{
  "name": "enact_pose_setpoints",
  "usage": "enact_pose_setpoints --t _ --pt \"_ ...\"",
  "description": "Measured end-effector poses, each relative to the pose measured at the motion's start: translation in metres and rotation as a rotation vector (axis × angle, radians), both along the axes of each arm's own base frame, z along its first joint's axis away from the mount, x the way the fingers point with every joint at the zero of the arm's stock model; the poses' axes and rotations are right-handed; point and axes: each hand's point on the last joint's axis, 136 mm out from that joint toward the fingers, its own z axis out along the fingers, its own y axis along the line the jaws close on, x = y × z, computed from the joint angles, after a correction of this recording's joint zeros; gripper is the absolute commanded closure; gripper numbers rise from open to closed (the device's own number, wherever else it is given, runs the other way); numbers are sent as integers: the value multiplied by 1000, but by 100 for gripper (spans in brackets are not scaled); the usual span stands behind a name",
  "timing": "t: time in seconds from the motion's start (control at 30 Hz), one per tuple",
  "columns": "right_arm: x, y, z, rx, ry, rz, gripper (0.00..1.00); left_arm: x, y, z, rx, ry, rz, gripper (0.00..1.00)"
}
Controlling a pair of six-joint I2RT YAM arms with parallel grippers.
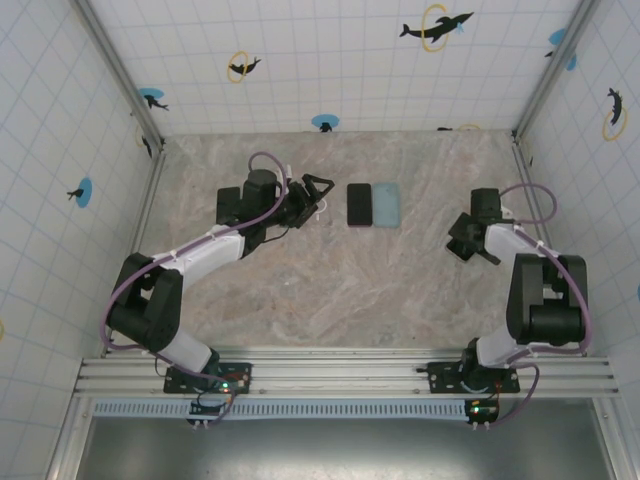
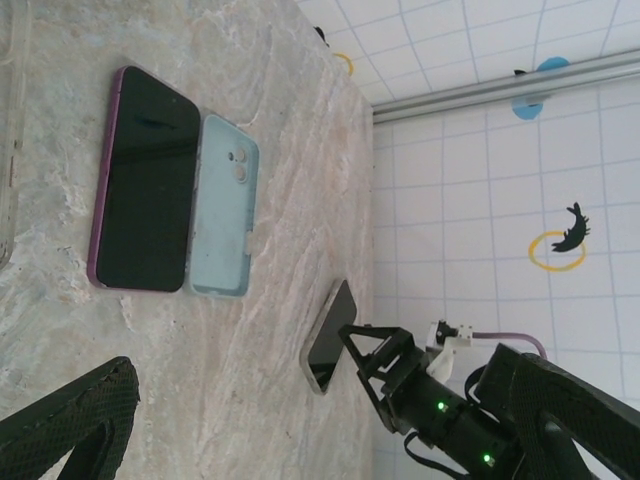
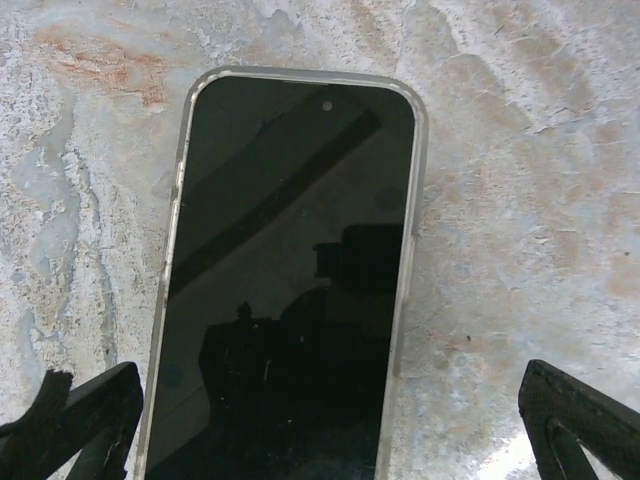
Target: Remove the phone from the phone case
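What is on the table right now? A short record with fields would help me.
surface: marble-look table
phone: dark screen up, lying flat, out of its case
case: light blue, flat beside the phone, looks empty
second phone: screen up, in a clear cover, under the right gripper
left gripper: open, holding nothing, just left of the phone
right gripper: open, holding nothing, fingers either side of the second phone
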Motion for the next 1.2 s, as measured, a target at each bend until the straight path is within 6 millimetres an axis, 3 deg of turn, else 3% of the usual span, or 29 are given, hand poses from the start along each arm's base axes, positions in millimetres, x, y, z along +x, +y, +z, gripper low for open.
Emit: enact_pose_setpoints --t 0.27,0.7,1.2 --pt "17 4 -10 13 39 -20 1 -2 0 -3 -1 8 -4 2" --pt "27 12 -24 -44 151 0 0 -2 0 -4 -1 8 -4 2" --pt "16 15 -29 33 123 -79 13 -2 0 -4 -1 9 -4 3"
